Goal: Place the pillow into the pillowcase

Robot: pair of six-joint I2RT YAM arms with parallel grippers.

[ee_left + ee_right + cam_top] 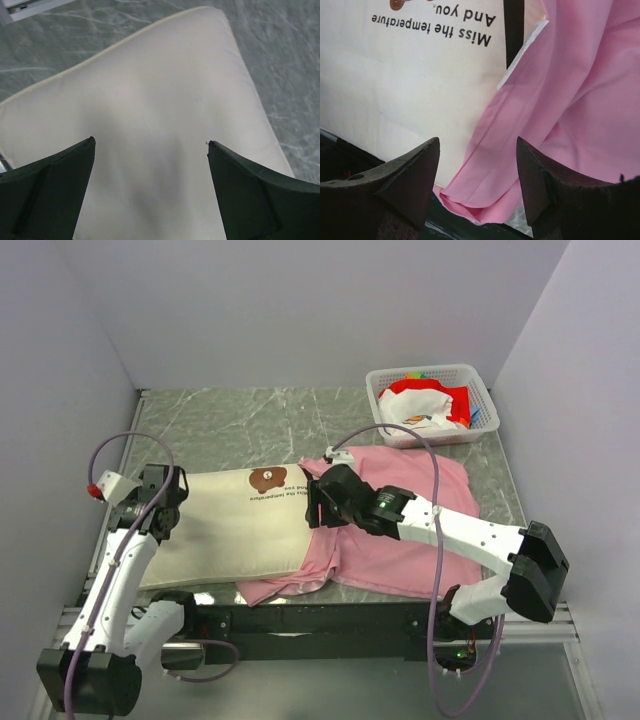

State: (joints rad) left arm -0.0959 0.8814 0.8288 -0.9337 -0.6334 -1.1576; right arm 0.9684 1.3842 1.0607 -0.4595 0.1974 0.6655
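Though partly under the pink pillowcase [400,540], flat cream pillow [225,530], bear-marked.

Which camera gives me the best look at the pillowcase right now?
Top external: nearly all the pillowcase shows, lying beside the pillow and lapping over its end. The right wrist sees only a close-up fold; the left wrist sees none of it, just pillow.
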